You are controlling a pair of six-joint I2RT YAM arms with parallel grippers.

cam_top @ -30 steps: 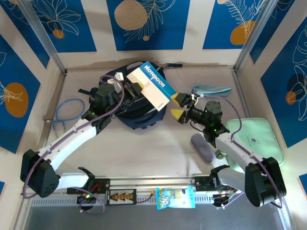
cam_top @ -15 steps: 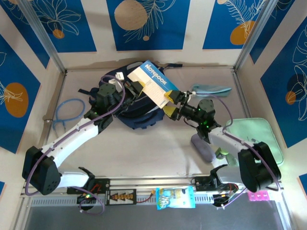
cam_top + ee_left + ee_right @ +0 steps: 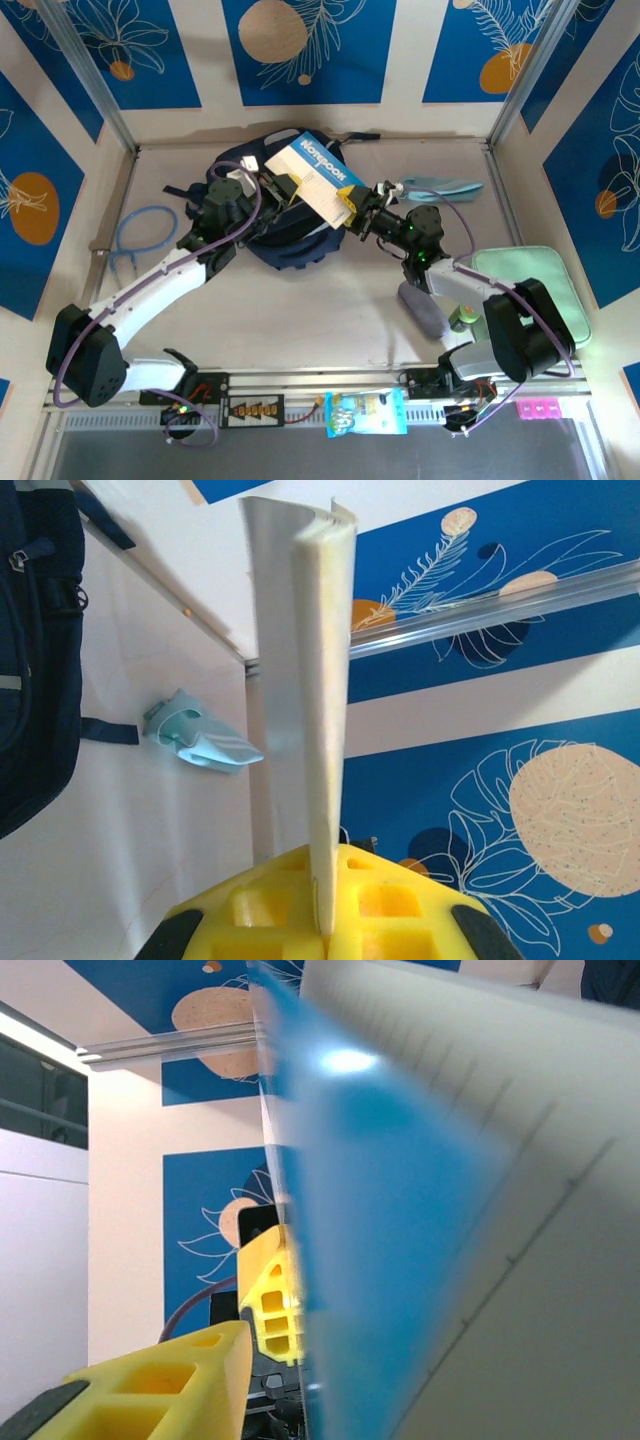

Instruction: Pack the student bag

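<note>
The student bag, dark navy, lies at the back centre of the table; its side shows in the left wrist view. Tilted above the bag is a white and blue notebook. My left gripper is shut on its left edge, and the notebook stands edge-on between the yellow fingers. My right gripper is at the notebook's lower right corner. In the right wrist view the blue cover sits right beside one yellow finger, with a thin gap showing. The other finger is hidden behind the notebook.
A mint-green zip case lies at the right. A grey pouch and a small green can sit under my right arm. A teal cloth pouch lies at the back right, a blue cable loop at the left, and a snack packet on the front rail.
My right gripper has reached left to the notebook's lower right corner and its jaws have narrowed around it. The notebook has shifted slightly left. My left gripper keeps its hold.
</note>
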